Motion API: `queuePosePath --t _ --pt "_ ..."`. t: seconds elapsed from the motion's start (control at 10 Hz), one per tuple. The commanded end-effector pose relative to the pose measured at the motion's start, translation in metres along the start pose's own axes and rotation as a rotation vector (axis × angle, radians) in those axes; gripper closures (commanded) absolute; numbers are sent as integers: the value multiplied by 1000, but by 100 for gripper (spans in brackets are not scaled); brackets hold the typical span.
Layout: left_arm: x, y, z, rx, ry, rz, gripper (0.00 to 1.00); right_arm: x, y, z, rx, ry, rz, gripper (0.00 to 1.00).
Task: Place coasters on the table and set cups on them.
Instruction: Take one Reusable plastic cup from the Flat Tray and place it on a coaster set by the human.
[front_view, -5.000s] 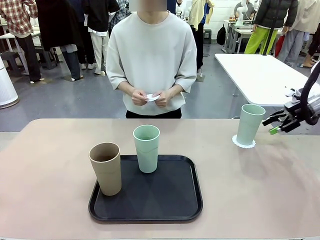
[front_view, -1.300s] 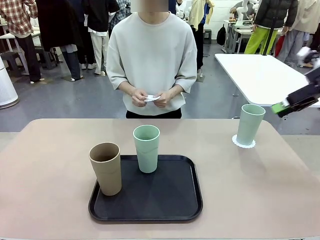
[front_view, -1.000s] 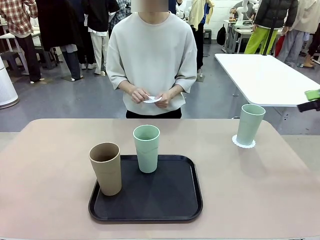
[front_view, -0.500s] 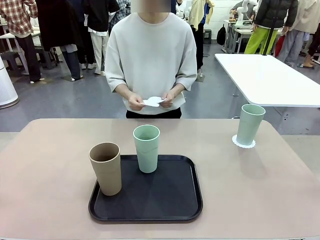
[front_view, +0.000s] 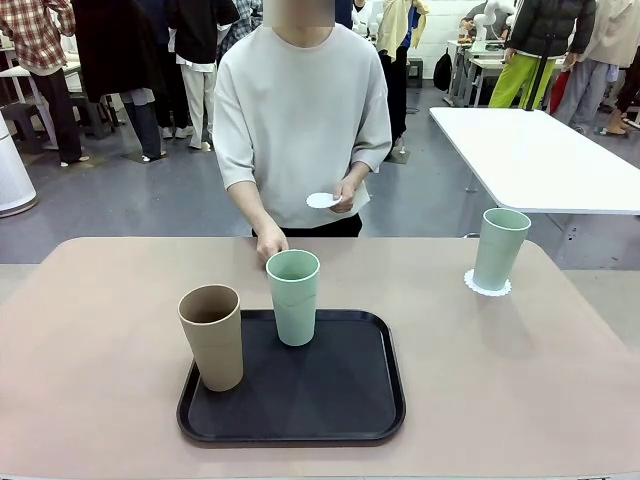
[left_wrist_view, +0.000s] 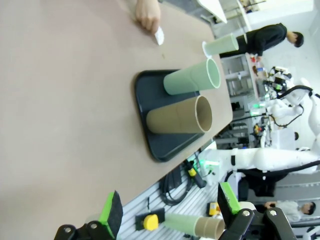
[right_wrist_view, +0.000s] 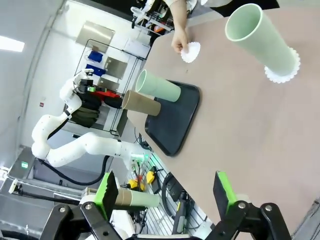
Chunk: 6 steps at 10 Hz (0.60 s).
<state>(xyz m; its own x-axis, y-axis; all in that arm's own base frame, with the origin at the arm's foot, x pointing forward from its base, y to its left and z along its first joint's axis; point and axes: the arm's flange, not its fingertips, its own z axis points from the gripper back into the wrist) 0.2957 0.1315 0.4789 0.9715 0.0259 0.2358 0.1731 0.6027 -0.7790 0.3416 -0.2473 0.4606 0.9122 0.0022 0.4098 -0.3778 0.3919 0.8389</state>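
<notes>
Two cups stand on the black tray (front_view: 340, 400): a tan-brown cup (front_view: 212, 337) at its left and a mint cup (front_view: 293, 297) at its back. A second mint cup (front_view: 499, 248) stands on a white coaster (front_view: 487, 285) at the far right of the table (front_view: 500, 380). The person's hand (front_view: 270, 243) is down on the table behind the tray, pressing a coaster (right_wrist_view: 190, 51) flat; that coaster (left_wrist_view: 159, 35) lies by the fingers. The other hand holds another coaster (front_view: 322, 200) at waist height. My left gripper (left_wrist_view: 169, 207) and right gripper (right_wrist_view: 163, 192) hang open and hold nothing, well back from the cups.
A white rectangular table (front_view: 530, 150) stands behind the far right corner. People stand in the background. Bare tabletop lies left and right of the tray.
The person has taken one coaster in each hand and lowered one hand to the table behind the tray. My right gripper has drawn back out of the front view's right edge.
</notes>
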Motion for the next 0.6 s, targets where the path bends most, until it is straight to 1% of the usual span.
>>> queuePosePath --t 0.0,0.5 --pt "0 0 1 -8 -9 -7 0 1 0 0 -12 -2 -7 0" --pt "0 0 1 -8 -9 -7 0 1 0 0 -12 -2 -7 0"
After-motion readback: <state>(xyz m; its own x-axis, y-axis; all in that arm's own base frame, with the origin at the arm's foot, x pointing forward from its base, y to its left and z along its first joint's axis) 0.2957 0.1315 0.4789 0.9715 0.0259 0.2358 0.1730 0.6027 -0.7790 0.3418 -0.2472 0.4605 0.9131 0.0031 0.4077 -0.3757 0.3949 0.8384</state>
